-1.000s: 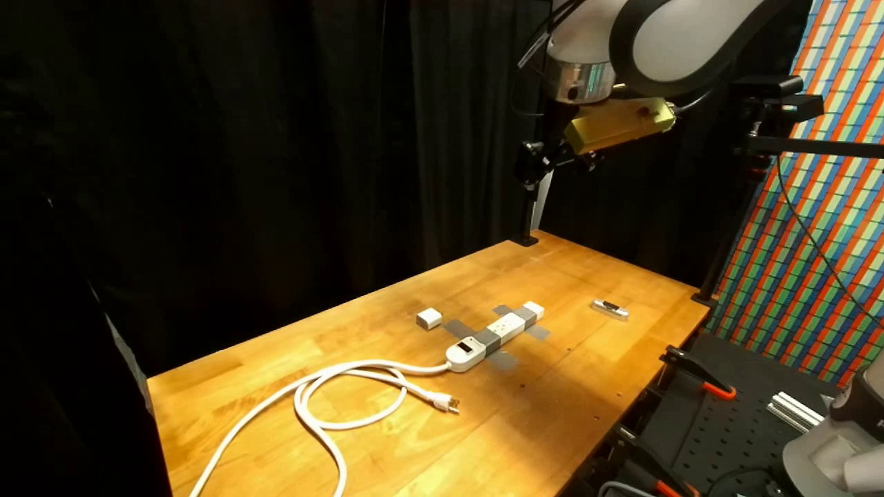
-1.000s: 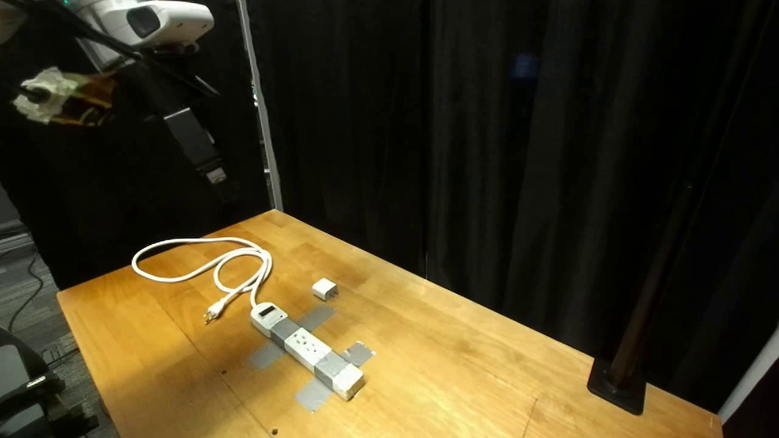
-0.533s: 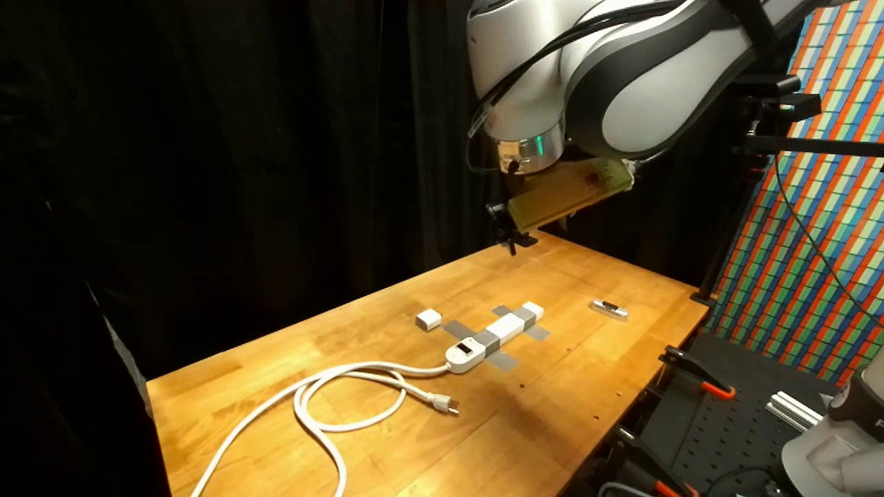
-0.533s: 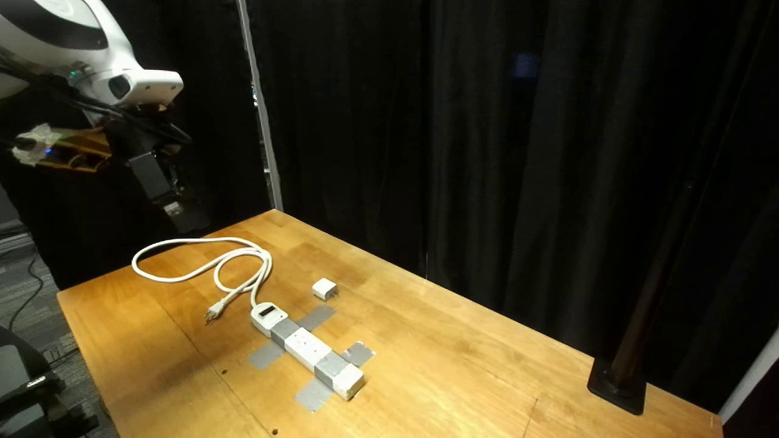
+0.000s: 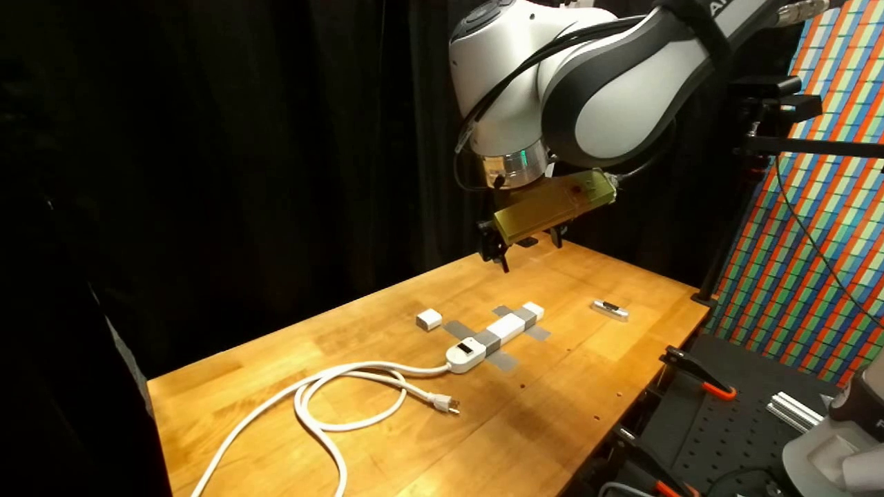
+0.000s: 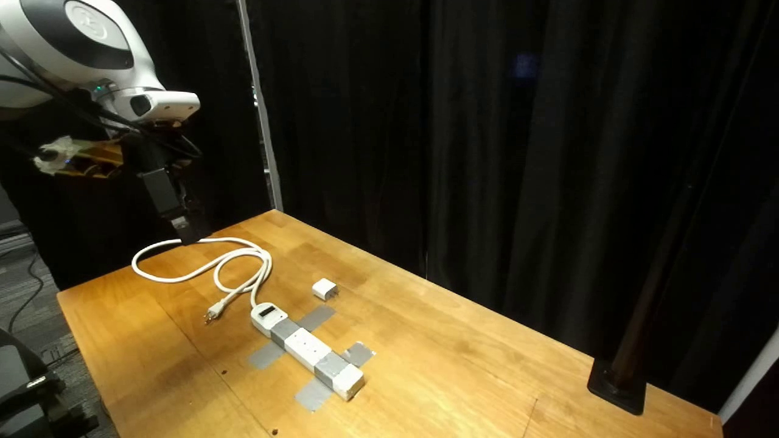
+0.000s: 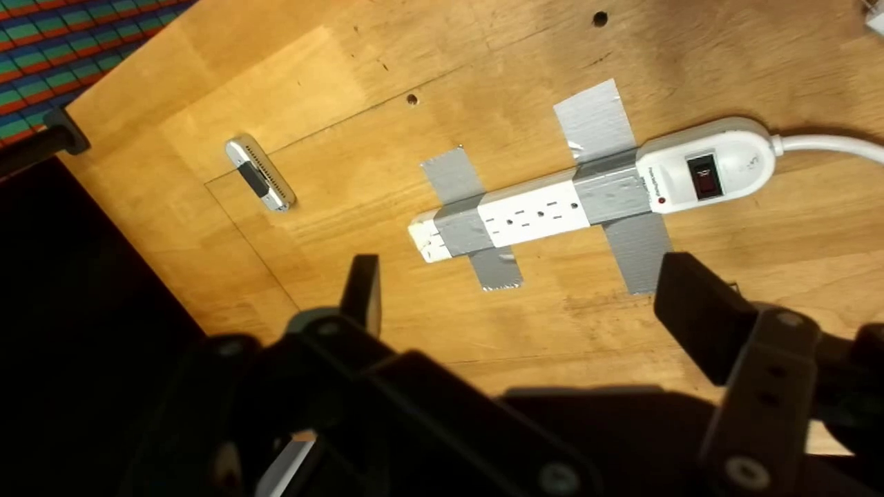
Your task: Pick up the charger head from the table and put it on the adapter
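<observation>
Black curtains (image 5: 276, 172) hang behind a wooden table (image 5: 497, 442), where the charger (image 6: 324, 288) lies near the adapter (image 7: 563, 205) but not touching it, toward the end with the switch (image 7: 704, 177). The charger's prongs (image 6: 334, 294) stick out sideways rather than down, as an exterior view shows. Above the table hangs the gripper (image 7: 523, 304), its jaws wide apart and nothing between them; the wrist view takes in the adapter past the fingertips (image 7: 362, 284), but the charger does not show there.

Reaching for the charger looks to be the step in hand, with neither the pick nor the placing done. Next, the gripper probably needs to shift toward the charger, set its jaws either side of it and come down before closing, clear of the prongs. For the placing, the charger would likely have to be tipped prongs-down over the bare sockets (image 7: 532, 217) between the two bands of tape (image 7: 615, 186).
</observation>
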You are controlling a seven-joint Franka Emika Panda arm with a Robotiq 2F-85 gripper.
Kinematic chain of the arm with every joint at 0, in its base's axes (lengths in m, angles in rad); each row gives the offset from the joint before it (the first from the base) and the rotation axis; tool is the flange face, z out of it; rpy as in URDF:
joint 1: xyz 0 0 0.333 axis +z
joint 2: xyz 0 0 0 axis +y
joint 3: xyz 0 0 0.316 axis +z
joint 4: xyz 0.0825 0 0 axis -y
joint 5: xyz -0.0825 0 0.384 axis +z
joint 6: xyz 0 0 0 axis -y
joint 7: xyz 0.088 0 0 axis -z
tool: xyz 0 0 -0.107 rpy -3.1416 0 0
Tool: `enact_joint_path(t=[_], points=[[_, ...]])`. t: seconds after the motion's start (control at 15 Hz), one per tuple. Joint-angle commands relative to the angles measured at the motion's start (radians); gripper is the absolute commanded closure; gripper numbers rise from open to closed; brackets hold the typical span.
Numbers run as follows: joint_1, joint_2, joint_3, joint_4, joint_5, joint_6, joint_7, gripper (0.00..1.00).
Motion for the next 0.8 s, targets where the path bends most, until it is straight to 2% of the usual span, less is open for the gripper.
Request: enact_joint_path(t=[0.0, 0.4, 0.73], points=[[0.145, 0.025, -0.174, 0.042, -0.054, -0.026, 0.155, 0.0], [0.351, 0.334, -0.375, 0.357, -0.29, -0.129, 0.59, 0.0], [0.494, 0.611, -0.507, 0.633, -0.275, -0.139, 0.854, 0.0]])
